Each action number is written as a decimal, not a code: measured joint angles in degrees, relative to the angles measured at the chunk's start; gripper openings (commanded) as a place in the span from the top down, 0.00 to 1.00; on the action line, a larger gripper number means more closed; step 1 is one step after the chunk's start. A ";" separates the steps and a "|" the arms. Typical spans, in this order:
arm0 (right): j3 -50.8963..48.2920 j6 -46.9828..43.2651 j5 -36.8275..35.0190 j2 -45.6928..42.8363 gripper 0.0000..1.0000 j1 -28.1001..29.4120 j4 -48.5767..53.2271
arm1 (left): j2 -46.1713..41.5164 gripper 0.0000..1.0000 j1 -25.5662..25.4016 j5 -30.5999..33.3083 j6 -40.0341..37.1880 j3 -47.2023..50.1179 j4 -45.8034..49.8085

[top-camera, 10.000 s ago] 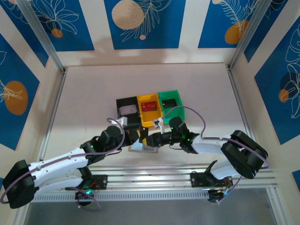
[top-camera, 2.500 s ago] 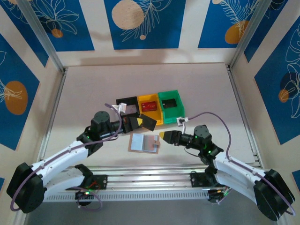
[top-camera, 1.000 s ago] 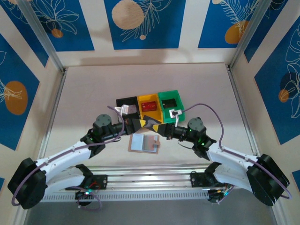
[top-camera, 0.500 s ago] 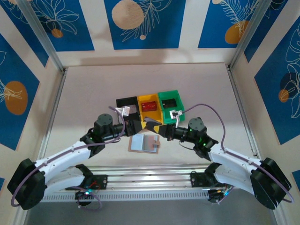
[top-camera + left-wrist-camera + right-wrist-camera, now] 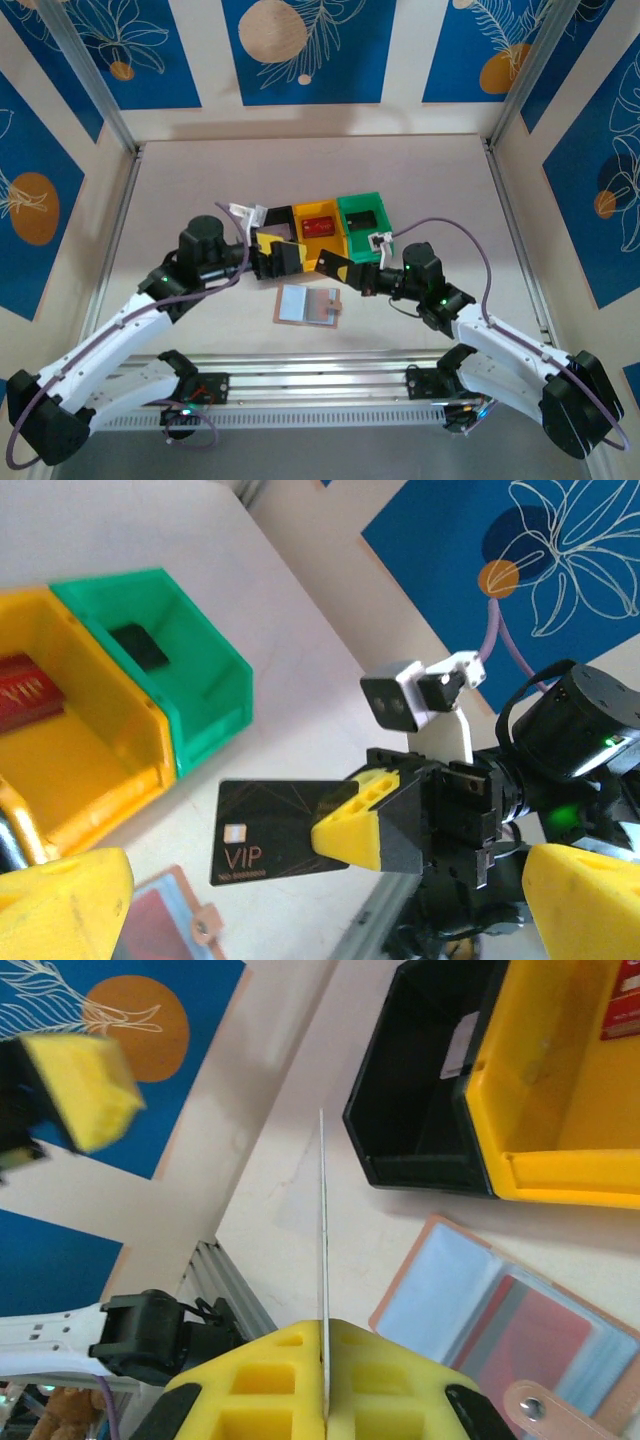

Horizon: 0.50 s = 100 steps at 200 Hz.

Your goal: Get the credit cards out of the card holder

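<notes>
The right gripper (image 5: pixel 372 825) pinched a black, gold-lettered VIP card (image 5: pixel 265 832); the left gripper (image 5: pixel 277 255) stood wide. The tan card holder (image 5: pixel 308 305) lay open on the worktop (image 5: pixel 200 190) at the yellow bin's (image 5: pixel 320 240) 6 o'clock.

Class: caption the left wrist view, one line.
Right claw holds a black VIP card near the green bin and yellow bin.

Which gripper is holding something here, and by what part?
The right gripper pinches the black VIP card by one short end; the rest juts out free. The left gripper stands open, holding nothing.
</notes>
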State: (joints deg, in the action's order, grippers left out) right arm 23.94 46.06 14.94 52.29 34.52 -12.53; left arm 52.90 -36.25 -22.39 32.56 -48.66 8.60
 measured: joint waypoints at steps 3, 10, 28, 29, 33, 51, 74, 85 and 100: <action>0.37 -0.20 0.00 0.00 1.00 -0.13 0.83 | 0.09 0.00 0.09 0.31 -0.87 -1.27 1.16; 0.98 -0.66 -0.11 0.00 1.00 -0.39 2.32 | 0.28 0.00 0.33 1.33 -2.49 -3.52 3.08; 2.84 -1.73 -0.42 0.04 1.00 -1.57 6.80 | 0.50 0.00 0.74 6.25 -6.25 -7.54 6.23; 3.02 -1.79 -0.44 0.07 1.00 -1.70 7.19 | 0.50 0.00 0.74 6.69 -6.49 -7.67 6.43; 3.56 -2.19 -0.57 0.17 1.00 -2.10 8.26 | 0.48 0.00 0.87 8.09 -7.15 -7.96 6.82; 7.23 -3.72 -0.59 1.79 1.00 -4.02 14.03 | 0.46 0.00 1.29 16.33 -8.24 -7.78 8.07; 12.26 -5.77 -0.59 3.89 1.00 -6.14 20.90 | -0.48 0.00 2.27 28.02 -8.44 -2.78 4.79; 14.10 -6.71 -0.59 4.28 1.00 -6.91 23.89 | -0.76 0.00 2.93 32.41 -8.90 -0.04 3.37; 16.11 -8.11 -0.61 4.33 1.00 -7.85 27.96 | 0.37 0.00 4.02 36.81 -10.43 1.05 3.15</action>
State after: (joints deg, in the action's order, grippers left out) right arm 40.05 37.95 14.33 56.62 26.68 15.42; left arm 53.28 -32.23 14.41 22.13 -47.62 11.75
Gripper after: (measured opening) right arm 0.064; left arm 0.995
